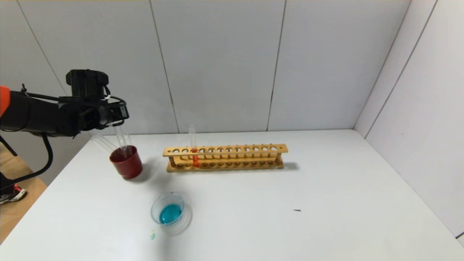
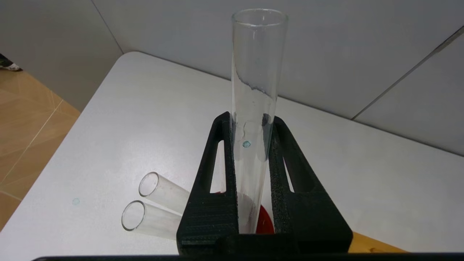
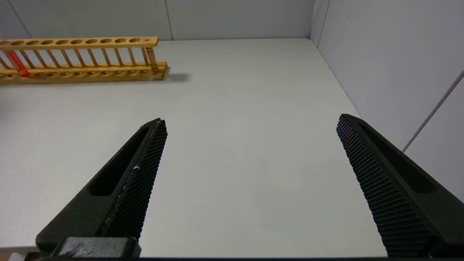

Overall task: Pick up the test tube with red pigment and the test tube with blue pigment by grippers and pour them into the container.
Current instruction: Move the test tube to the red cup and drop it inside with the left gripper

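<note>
My left gripper is shut on the test tube with blue pigment, which is empty but for a teal droplet. It hangs upright with its lower end at the mouth of a dark red cup. The container, a shallow glass dish near the table's front, has teal liquid pooled in it. The test tube with red pigment stands in the wooden rack. My right gripper is open over bare table, out of the head view.
Two colourless tubes lean out of the red cup toward the table's left edge. A teal drop lies on the table in front of the dish. Grey wall panels close the back and right sides.
</note>
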`<action>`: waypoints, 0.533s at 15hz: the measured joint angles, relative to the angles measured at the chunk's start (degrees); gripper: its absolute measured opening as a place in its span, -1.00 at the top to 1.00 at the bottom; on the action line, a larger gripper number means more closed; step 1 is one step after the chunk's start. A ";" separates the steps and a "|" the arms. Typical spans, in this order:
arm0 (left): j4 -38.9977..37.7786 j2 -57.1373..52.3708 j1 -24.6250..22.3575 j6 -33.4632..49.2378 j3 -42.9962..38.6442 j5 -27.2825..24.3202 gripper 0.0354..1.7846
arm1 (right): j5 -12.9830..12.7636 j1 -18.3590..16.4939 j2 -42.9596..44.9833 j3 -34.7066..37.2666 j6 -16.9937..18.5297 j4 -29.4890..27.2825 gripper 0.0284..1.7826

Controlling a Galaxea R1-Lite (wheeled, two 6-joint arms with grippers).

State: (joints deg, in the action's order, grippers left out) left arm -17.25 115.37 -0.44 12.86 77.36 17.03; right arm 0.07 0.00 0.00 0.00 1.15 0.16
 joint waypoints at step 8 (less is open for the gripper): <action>-4.72 0.48 0.55 -0.11 -6.11 1.44 0.69 | 0.00 0.00 0.00 0.00 0.00 0.00 -0.92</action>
State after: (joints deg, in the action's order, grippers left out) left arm -21.97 115.85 0.11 12.75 71.25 18.47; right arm 0.07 0.00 0.00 0.00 1.15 0.16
